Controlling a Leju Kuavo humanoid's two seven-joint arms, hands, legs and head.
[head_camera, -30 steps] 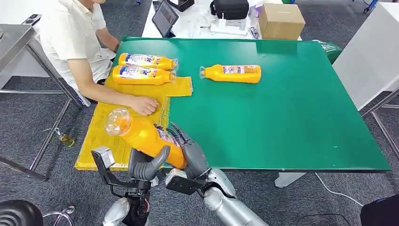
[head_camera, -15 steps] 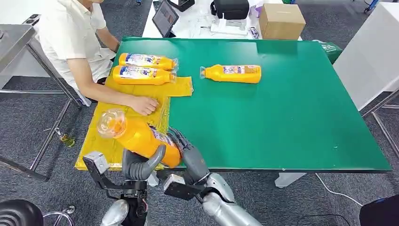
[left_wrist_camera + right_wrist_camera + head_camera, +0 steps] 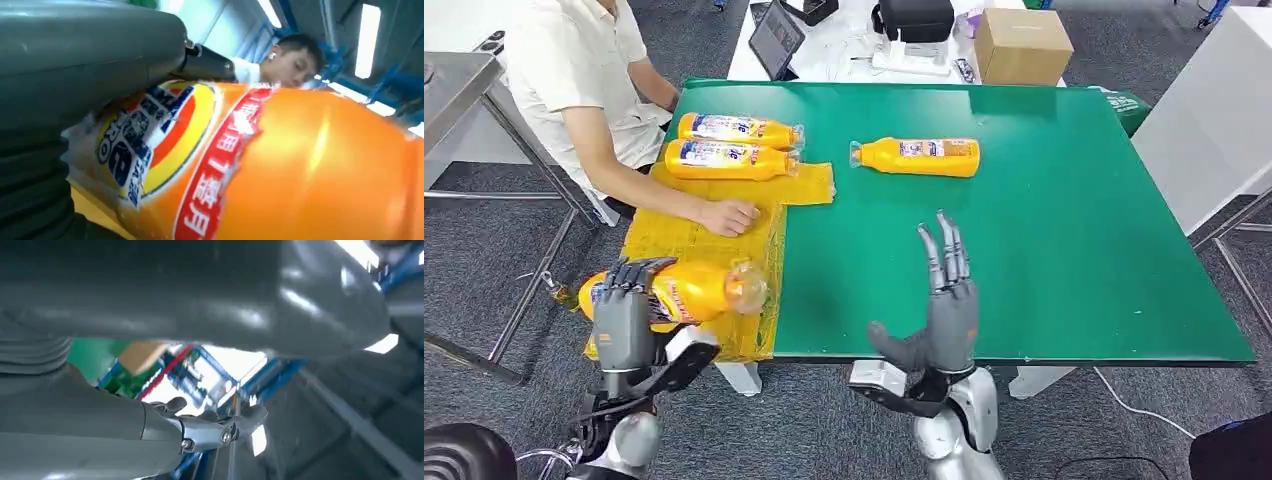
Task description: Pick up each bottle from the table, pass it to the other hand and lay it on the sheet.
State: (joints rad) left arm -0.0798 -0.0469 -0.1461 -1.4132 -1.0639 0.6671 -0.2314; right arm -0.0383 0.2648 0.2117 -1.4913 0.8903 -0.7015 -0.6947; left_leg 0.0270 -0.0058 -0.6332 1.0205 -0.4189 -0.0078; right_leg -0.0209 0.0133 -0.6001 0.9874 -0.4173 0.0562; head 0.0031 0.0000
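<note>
1. Handover done since a second ago: the orange plastic drink bottle with the clear cap [image 3: 679, 291], then clasped by both hands at the near table edge, is now gripped by the left hand [image 3: 624, 312] alone. It lies level, cap toward the right.
2. The held bottle sits over the near end of the yellow plastic sheet [image 3: 692, 243], at the near-left corner of the green table [image 3: 1024, 250]; it does not yet rest on the sheet.
3. Right hand [image 3: 942, 300] has let go and drawn away right; it stands upright at the near edge, fingers spread, holding nothing.
4. Two matching bottles [image 3: 729, 145] lie at the sheet's far end; a fourth bottle [image 3: 916, 157] waits on bare green, further right.
5. A person's hand [image 3: 729, 217] presses the sheet mid-way.
6. Judgement: what remains for this bottle is the lowering onto the sheet and the release; the bottle on the green looks next.
</note>
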